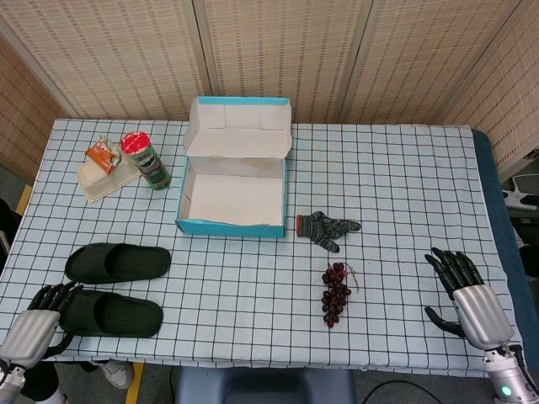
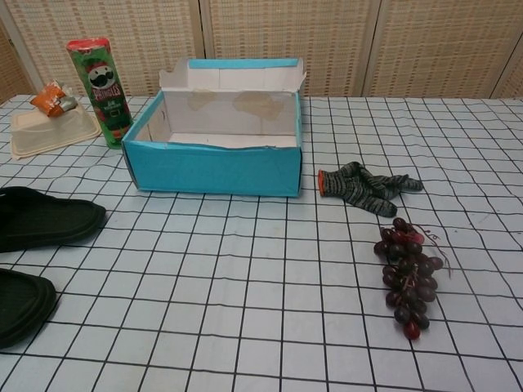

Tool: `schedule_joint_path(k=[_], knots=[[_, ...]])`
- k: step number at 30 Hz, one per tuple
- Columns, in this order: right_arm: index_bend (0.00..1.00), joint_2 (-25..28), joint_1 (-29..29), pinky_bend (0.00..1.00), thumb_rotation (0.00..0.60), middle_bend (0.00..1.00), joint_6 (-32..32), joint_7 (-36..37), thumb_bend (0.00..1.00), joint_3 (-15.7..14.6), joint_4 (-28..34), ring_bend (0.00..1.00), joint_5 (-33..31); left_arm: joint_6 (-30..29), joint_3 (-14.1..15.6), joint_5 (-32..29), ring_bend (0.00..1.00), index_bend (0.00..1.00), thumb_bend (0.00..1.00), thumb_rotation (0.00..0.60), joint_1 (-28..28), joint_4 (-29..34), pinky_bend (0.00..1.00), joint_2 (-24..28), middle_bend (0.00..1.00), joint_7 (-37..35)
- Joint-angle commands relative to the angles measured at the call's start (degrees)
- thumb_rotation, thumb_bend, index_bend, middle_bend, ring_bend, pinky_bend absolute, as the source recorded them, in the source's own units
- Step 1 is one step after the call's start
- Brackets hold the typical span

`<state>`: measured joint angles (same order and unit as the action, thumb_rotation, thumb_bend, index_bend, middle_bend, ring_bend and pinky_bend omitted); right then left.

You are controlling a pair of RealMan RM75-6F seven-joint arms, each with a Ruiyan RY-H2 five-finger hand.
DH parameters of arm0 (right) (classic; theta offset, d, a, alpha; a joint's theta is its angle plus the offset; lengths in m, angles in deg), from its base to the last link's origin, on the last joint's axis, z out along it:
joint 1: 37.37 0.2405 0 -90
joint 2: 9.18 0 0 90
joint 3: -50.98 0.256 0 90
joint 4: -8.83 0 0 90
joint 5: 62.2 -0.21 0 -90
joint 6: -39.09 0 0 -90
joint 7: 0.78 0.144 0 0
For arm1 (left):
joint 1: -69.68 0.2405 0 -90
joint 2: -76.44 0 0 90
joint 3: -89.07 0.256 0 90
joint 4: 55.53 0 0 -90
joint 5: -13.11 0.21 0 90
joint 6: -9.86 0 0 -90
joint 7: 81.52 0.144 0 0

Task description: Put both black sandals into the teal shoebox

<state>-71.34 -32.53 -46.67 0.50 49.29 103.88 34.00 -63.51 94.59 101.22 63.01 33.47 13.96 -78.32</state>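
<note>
Woven rattan screens back my workspace, and in front of them stands the table under a white cloth with a black grid (image 1: 396, 168). Biggest on it is the teal cardboard shoebox (image 1: 233, 195), open, its lid flap standing up at the far side, white inside; I'll place everything from that box.

Nearer to me than the box and off to its left lie the two black rubber sandals, side by side and lengthwise across the table. One black sandal (image 1: 118, 262) sits closer to the box; the other black sandal (image 1: 109, 312) lies just beside it, at the near edge. From the chest camera I see only their heel ends at the left border, the first (image 2: 45, 219) and the second (image 2: 23, 304).

My left hand (image 1: 38, 320) is at the table's near left corner, its dark fingers (image 1: 57, 295) apart and holding nothing, tips right at the toe end of the nearer sandal; I cannot tell whether they touch it. My right hand (image 1: 467, 290) is well away to the box's right at the near edge, fingers apart, holding nothing.

Left of the box stand a green crisp tube with a red lid (image 1: 146, 159) and a cream lidded tray (image 1: 105, 178) carrying an orange snack packet (image 1: 102, 154). Right of the box's near corner lies a grey striped knit glove (image 1: 325, 227), and nearer still a bunch of dark red grapes (image 1: 336, 293).
</note>
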Motion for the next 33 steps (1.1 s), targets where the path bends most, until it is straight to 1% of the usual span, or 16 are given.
schedule_joint_path(k=[1, 7, 14, 19, 21, 33], knots=[[0.00, 0.16, -0.04, 0.00, 0.600, 0.00, 0.08, -0.01, 0.17, -0.13, 0.14, 0.00, 0.06, 2.74, 0.16, -1.81, 0.00, 0.00, 0.37, 0.600, -0.97, -0.26, 0.05, -0.73, 0.00, 1.35], [0.00, 0.43, -0.12, 0.00, 0.600, 0.00, 0.15, -0.35, 0.17, -0.48, 0.73, 0.00, 0.52, 3.46, -0.28, -3.00, 0.00, 0.00, 0.37, 0.600, -1.22, -2.13, 0.05, -2.64, 0.00, 3.30], [0.00, 0.42, -0.05, 0.00, 0.600, 0.00, 0.37, -0.21, 0.17, -0.61, 0.65, 0.00, 0.67, 5.95, -0.28, -4.59, 0.00, 0.00, 0.37, 0.600, -2.05, -2.79, 0.05, -3.64, 0.00, 4.89], [0.00, 0.36, 0.16, 0.00, 0.600, 0.00, 1.07, -0.53, 0.17, -0.60, 0.73, 0.00, 0.30, 7.09, -0.30, -4.45, 0.00, 0.00, 0.37, 0.600, -2.87, -3.41, 0.05, -4.55, 0.00, 4.97], [0.00, 0.40, 0.31, 0.00, 0.600, 0.00, 1.44, -0.53, 0.17, -0.60, 0.76, 0.00, 0.13, 7.27, -0.46, -4.76, 0.00, 0.00, 0.37, 0.600, -3.06, -3.85, 0.05, -5.16, 0.00, 6.08], [0.00, 0.45, 0.43, 0.00, 0.600, 0.00, 1.78, -0.56, 0.17, -0.47, 0.67, 0.00, -0.31, 11.18, -0.26, -7.60, 0.00, 0.00, 0.37, 0.600, -4.68, -3.50, 0.08, -6.41, 0.00, 10.87]])
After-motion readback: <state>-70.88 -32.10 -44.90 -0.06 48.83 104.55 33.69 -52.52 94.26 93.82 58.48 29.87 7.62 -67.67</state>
